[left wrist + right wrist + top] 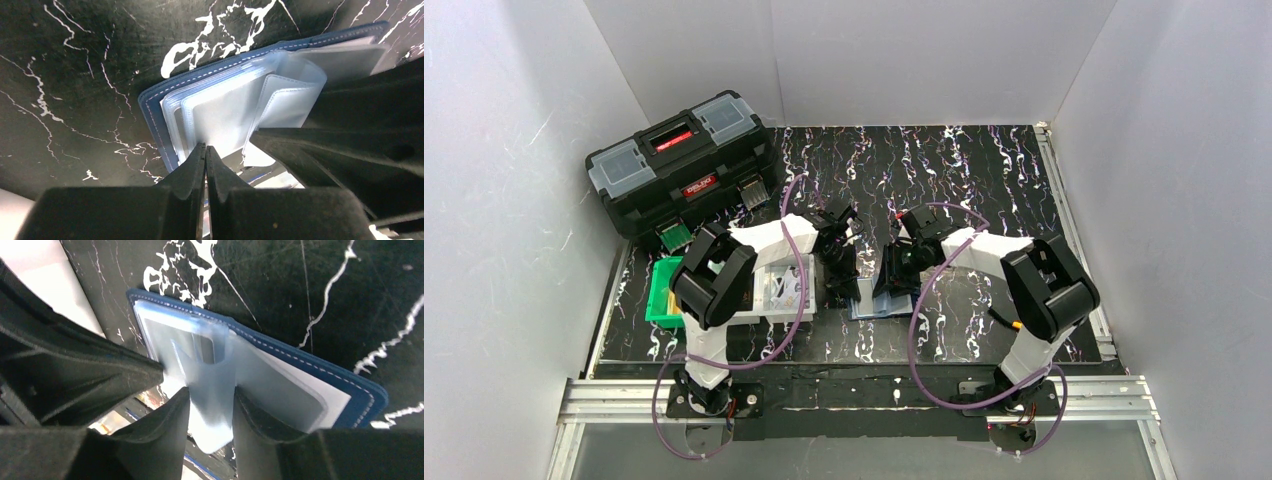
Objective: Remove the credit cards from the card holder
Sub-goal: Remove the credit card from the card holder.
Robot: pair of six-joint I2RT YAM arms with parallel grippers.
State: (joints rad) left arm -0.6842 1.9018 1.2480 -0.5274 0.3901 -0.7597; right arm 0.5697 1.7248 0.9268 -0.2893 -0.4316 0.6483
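The card holder [225, 100] is laid open on the black marbled counter [75, 75], between the two arms near the counter's middle. The left end effector [205, 152] is pressed together just at the holder's near edge, nothing visibly pinched between its tips. The right end effector [211, 400] is partly spread and pinches a clear pocket flap [212, 385] of the holder; no credit cards can be made out.

Top camera looks down; 2 wrist cameras, seemingly close, share the card holder [225, 105].

Card holder [882, 303] between arms (toolbox [682, 165] behind-left).
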